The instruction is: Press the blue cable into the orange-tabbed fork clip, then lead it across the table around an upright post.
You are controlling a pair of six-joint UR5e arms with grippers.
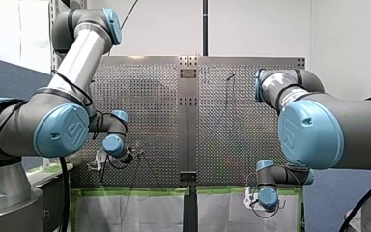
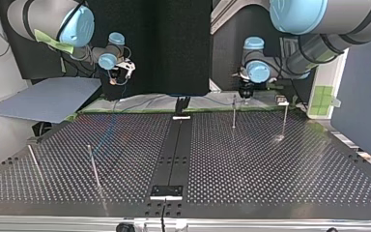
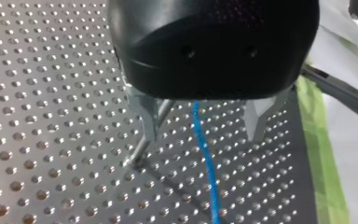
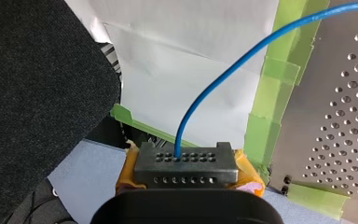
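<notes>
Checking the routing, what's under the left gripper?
The cable runs over the table between the left gripper's open fingers, a post beside one. The gripper's body hides the cable's far end.

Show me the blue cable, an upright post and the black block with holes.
blue cable [image 3: 206, 154]: left wrist view, middle of its visible length.
upright post [image 2: 234, 113]: top view, middle of its shaft.
black block [image 4: 185, 168]: right wrist view, its holed face.
</notes>
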